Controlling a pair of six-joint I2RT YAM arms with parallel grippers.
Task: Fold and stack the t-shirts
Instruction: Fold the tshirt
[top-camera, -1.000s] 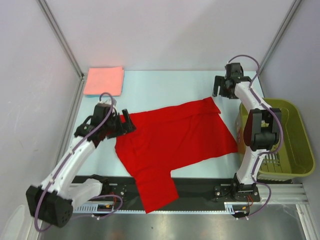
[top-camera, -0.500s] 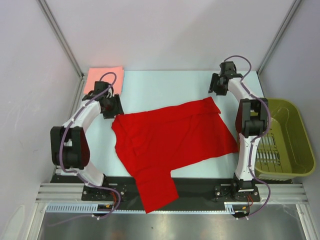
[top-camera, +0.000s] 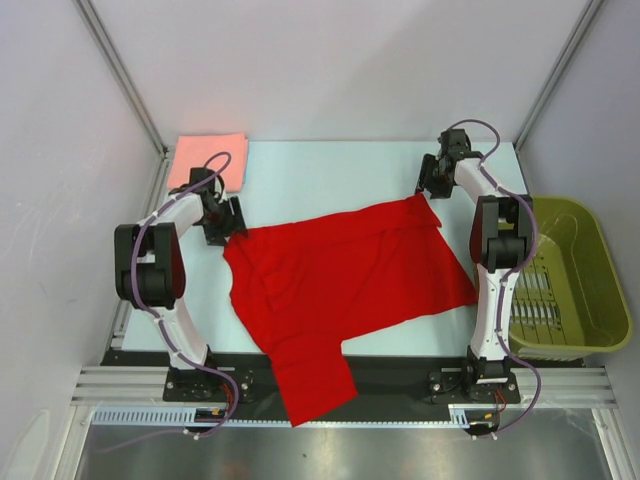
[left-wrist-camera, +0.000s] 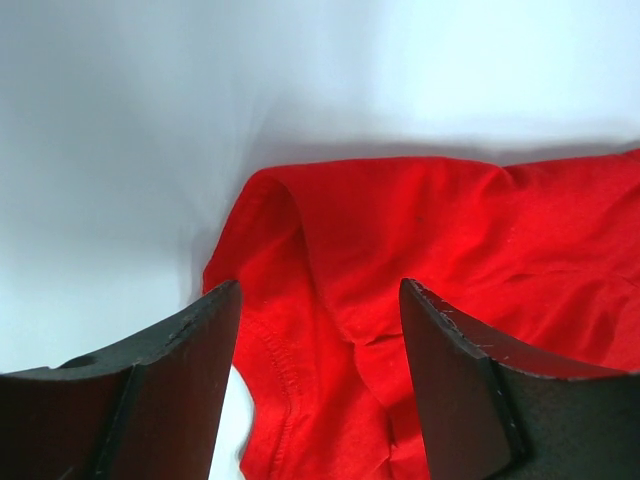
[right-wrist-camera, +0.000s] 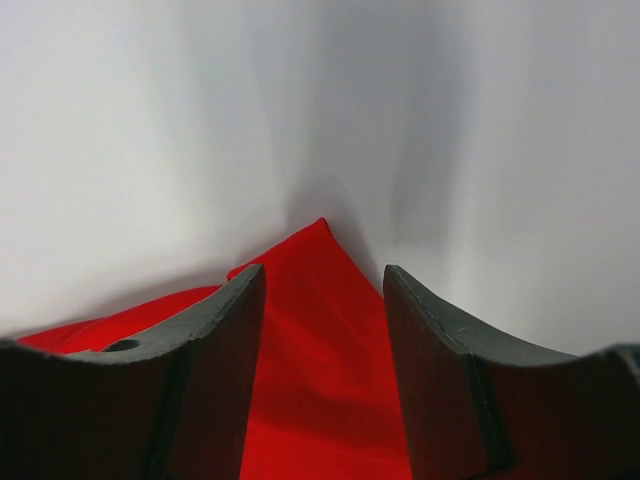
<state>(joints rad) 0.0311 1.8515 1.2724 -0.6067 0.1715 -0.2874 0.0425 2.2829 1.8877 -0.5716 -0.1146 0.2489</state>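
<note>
Logging from the near edge outward. One sleeve (top-camera: 315, 385) of the red t-shirt (top-camera: 350, 275) hangs past the table's near edge, over the black rail (top-camera: 410, 372) between my two bases. The shirt's body lies spread and slightly skewed across mid-table (top-camera: 330, 175), with small wrinkles.

Right of it, the olive basket (top-camera: 590, 260) stands beside my right arm; the shirt's right edge stops just short of it.

My left gripper (top-camera: 228, 222) (left-wrist-camera: 318, 290) sits at the shirt's far-left corner. Jaws are parted, one finger on each side of a rumpled hemmed edge, not pinching it. Bare table lies to the left.

My right gripper (top-camera: 428, 185) (right-wrist-camera: 322, 272) is at the far-right corner. Jaws are parted, the pointed red tip lying between them, unpinched. Bare surface runs beyond it to the back wall.

Farthest: the pink t-shirt (top-camera: 207, 160), folded flat in the far-left corner, well apart from the red one. A wide strip of table is free along the far edge between both grippers.
</note>
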